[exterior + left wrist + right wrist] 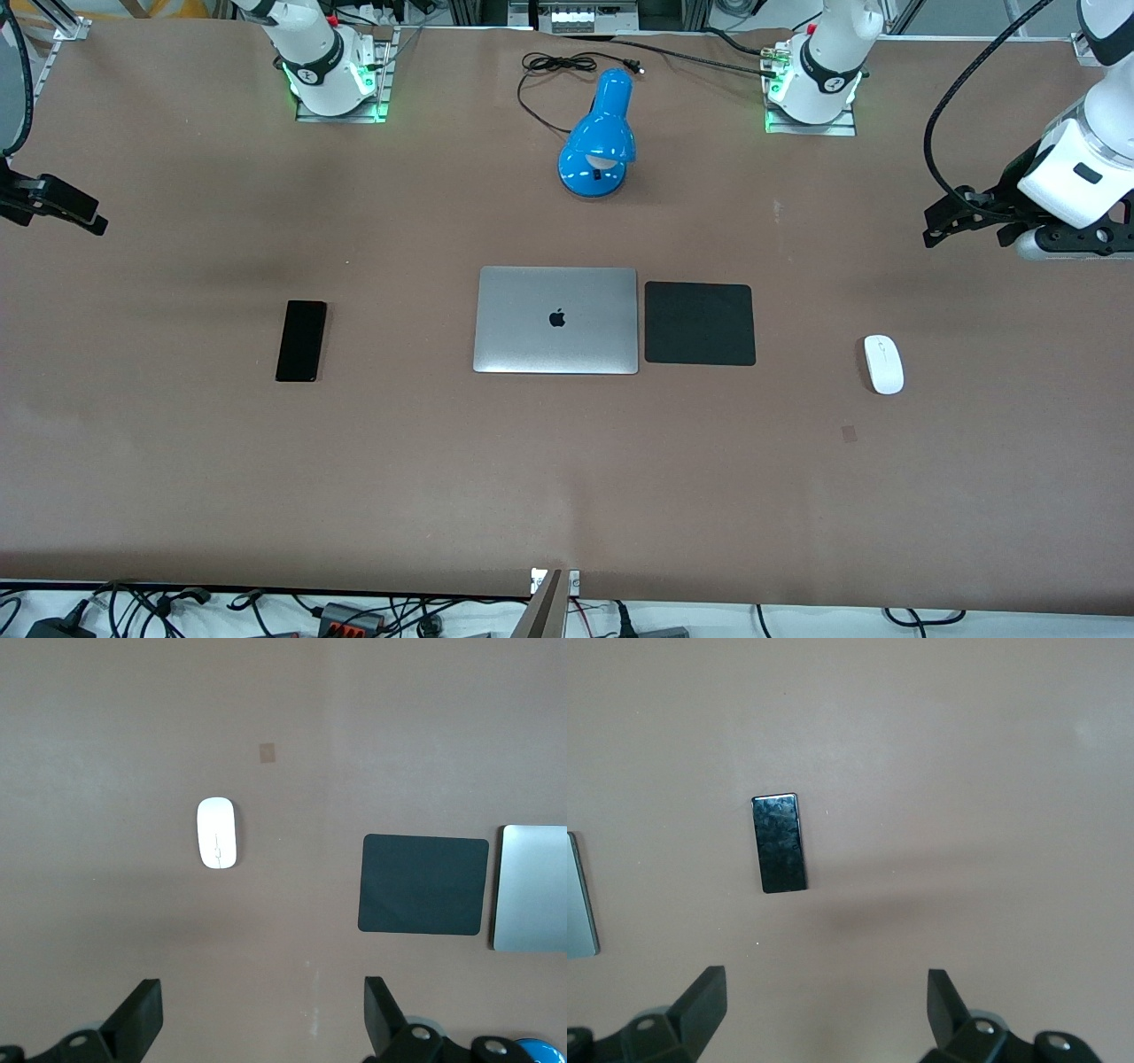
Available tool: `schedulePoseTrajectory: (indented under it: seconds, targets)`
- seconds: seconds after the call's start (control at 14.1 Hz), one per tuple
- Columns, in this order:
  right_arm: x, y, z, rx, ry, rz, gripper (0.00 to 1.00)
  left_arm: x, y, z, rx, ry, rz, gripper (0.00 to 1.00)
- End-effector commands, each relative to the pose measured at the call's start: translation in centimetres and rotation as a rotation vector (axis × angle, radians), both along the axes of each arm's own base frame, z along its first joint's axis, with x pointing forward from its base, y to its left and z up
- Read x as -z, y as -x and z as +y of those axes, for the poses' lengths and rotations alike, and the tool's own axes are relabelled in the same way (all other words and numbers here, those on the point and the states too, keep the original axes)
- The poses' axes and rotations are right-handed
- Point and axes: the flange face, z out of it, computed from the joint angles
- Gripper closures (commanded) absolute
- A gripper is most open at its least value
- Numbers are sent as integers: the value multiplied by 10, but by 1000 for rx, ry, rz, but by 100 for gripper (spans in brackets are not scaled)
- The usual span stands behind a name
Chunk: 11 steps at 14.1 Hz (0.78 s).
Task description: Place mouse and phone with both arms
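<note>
The white oval mouse [883,363] lies on the brown table toward the left arm's end; it also shows in the left wrist view [216,833]. The black phone [301,340] lies flat toward the right arm's end and shows in the right wrist view [780,842]. My left gripper [941,226] hangs in the air over bare table near the mouse, open and empty [263,1005]. My right gripper [81,217] hangs at the right arm's end of the table over bare table near the phone, open and empty [827,992].
A closed silver laptop [556,320] lies mid-table with a squarish black mouse pad [700,323] beside it on the mouse's side. A blue desk lamp [598,137] with a black cord stands farther from the front camera, between the arm bases.
</note>
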Motion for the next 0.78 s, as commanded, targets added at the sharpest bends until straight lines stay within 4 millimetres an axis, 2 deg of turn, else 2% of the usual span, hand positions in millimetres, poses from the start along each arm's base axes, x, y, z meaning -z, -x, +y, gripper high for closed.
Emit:
schedulePoseTrajectory:
  seconds: [0.0, 0.21, 0.42, 0.64, 0.71]
  targets:
    - [-5, 0, -2, -7, 4, 5, 0, -3, 6, 2, 13, 7, -2, 0]
    - [-5, 0, -3, -9, 4, 2, 0, -3, 6, 2, 13, 7, -2, 0]
    - [4, -5, -2, -9, 4, 17, 0, -4, 5, 0, 18, 7, -5, 0]
    - [50, -25, 4, -19, 19, 100, 0, -3, 1, -1, 18, 7, -2, 0]
    - [81, -37, 11, -26, 2, 141, 0, -4, -2, -1, 18, 7, 0, 0]
